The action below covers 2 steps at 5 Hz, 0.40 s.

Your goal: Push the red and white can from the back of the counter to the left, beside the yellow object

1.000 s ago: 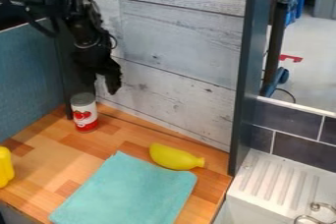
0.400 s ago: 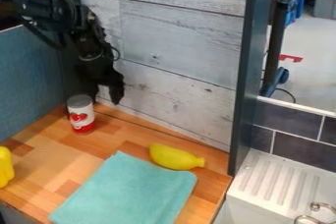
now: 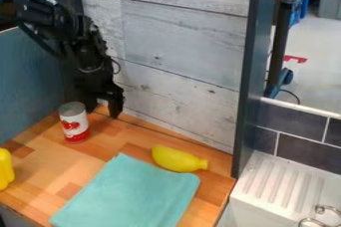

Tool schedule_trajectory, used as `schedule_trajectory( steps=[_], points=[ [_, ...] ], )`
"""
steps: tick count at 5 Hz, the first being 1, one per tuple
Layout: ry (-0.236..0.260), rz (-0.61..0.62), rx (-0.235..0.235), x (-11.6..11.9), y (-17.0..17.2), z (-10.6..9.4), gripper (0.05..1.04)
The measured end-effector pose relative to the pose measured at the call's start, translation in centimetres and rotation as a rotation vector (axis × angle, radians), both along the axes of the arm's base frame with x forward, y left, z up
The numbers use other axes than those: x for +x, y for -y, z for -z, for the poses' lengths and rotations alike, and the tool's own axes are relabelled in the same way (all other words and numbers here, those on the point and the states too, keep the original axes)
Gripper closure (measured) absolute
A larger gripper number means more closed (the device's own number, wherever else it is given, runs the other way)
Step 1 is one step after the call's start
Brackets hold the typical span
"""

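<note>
The black gripper hangs down at the left, in front of the whitewashed wood wall, low over the back of the wooden counter. Its fingers are apart with nothing visible between them. Just left of it stands a white and red can, upright and close beside the nearer finger; whether they touch I cannot tell. A yellow banana-like toy lies right of centre, near the upper right edge of a folded teal cloth.
A yellow object stands at the left edge of the wooden counter. A blue-grey panel bounds the left side, and a dark post rises at the right. Beyond it is a white sink with a metal tap.
The gripper has come down toward the counter. The can has shifted left and toward the camera, still upright. The banana-like toy and the cloth have stayed put.
</note>
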<state>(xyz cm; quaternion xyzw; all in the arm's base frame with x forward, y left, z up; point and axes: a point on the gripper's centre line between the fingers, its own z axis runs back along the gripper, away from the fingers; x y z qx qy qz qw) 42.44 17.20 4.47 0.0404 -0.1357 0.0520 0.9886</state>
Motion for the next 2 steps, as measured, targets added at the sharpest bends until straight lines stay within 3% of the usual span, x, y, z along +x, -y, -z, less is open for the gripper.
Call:
schedule_trajectory(
  steps=[2],
  points=[
    [-0.139,-0.003,0.0,-5.2,1.0,0.4,0.076]
  ],
)
